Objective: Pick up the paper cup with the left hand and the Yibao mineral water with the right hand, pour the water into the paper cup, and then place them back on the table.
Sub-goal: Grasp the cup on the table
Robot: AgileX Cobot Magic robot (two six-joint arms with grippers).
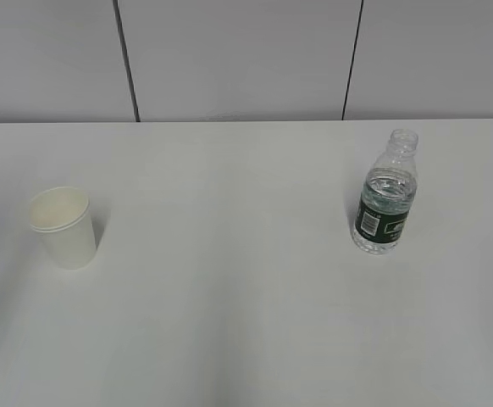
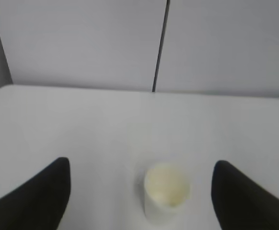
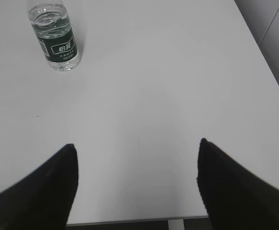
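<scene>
The paper cup (image 1: 63, 225) stands upright on the white table (image 1: 229, 254) at the left. The Yibao mineral water bottle (image 1: 385, 194), capless with a dark green label, stands upright at the right. Neither arm shows in the exterior view. In the left wrist view the left gripper (image 2: 142, 165) is open, and the cup (image 2: 165, 192) stands on the table ahead, between the lines of its two fingers. In the right wrist view the right gripper (image 3: 137, 143) is open and empty above the table's edge; the bottle (image 3: 55, 35) stands far ahead at the upper left.
A grey panelled wall (image 1: 246, 59) with dark vertical seams runs behind the table. The table's front edge (image 3: 130, 221) shows under the right gripper, and its right edge (image 3: 266, 62) runs along the right of that view.
</scene>
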